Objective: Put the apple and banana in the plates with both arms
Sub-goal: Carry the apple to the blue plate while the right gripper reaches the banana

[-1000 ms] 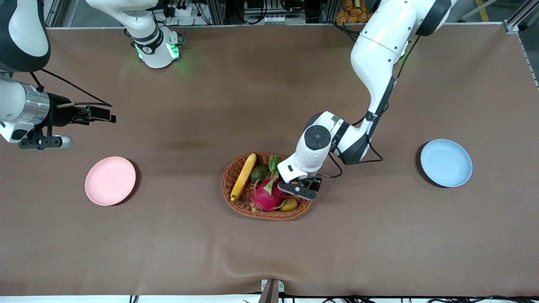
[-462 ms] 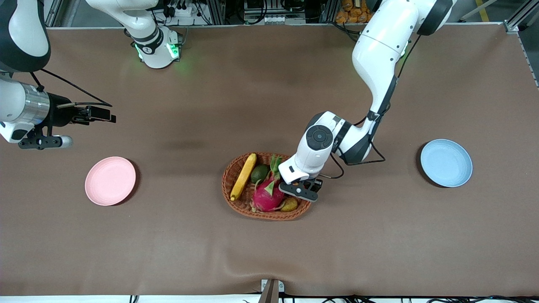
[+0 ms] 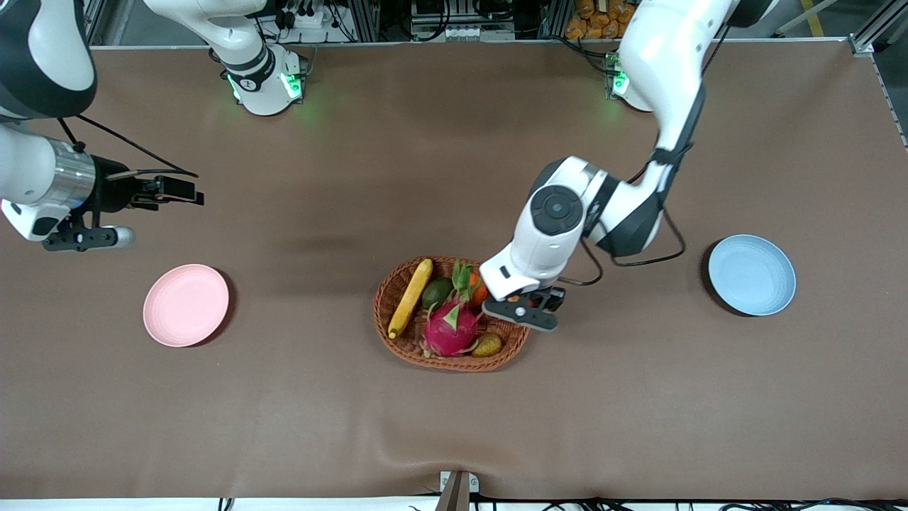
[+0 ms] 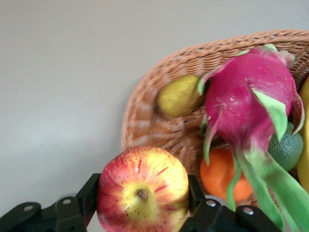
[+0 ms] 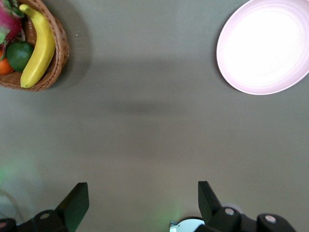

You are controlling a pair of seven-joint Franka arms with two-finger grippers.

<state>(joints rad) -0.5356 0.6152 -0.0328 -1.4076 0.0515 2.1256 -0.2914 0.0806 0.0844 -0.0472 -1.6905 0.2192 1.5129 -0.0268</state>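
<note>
- The left tool (image 4: 142,205) grips the apple (image 4: 143,189) between its fingers, up in the air over the basket (image 3: 397,339) at the end toward the left arm.
- The banana (image 3: 411,297) lies in the basket beside a green fruit (image 3: 438,291), a dragon fruit (image 3: 451,328), an orange fruit (image 4: 223,175) and a small yellowish fruit (image 3: 487,345).
- The right tool (image 5: 143,203) waits, wide open and empty, over bare counter (image 3: 454,426) near the pink plate (image 3: 186,305).
- The blue plate (image 3: 751,275) lies toward the left arm's end.
</note>
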